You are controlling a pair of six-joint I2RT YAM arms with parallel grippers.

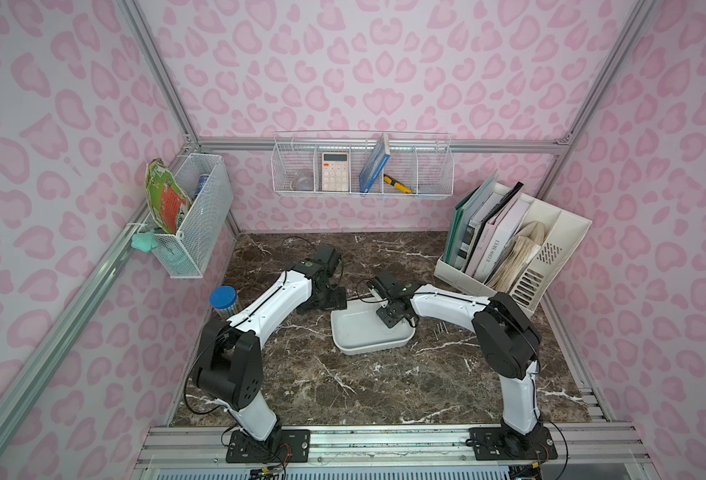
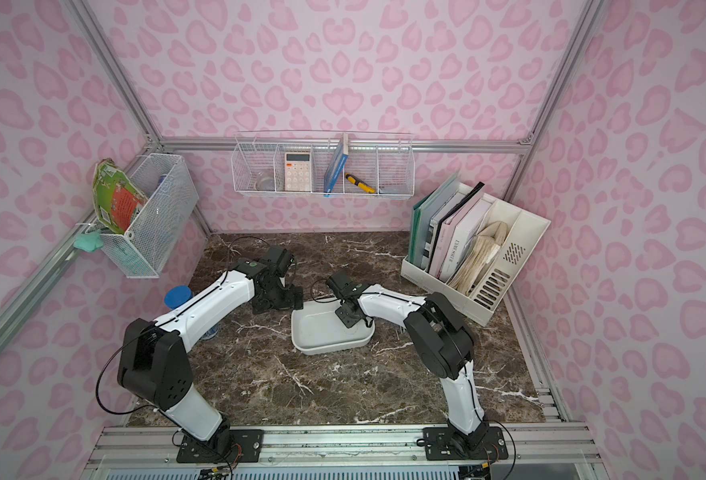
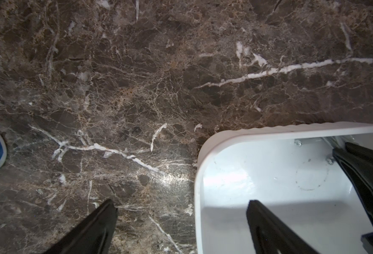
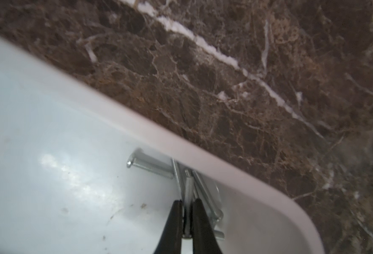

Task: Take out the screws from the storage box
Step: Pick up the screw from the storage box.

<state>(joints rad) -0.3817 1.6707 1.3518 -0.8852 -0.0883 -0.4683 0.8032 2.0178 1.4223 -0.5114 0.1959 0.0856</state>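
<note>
Screws (image 4: 150, 165), roughly five, cluster back right in storage box (image 4: 49, 110); right gripper (image 4: 186, 203) pinches one (left gripper (image 3: 181, 220) spread wide).

Bright, even light (soft wrist-view blur, slight glare)

Plain white storage box (image 1: 355, 332), faint brown specks inside; shiny silver-grey screws (image 4: 150, 168). Dark brown marble table (image 1: 364, 386), white veins. Pale pink walls (image 1: 343, 62), darker pink leopard blotches. White arms (image 1: 447, 301), black joints. Blue jar lid (image 1: 223, 297) left of centre; cream file organiser (image 1: 571, 232) at right; yellow-black cutter (image 1: 398, 185).
</note>
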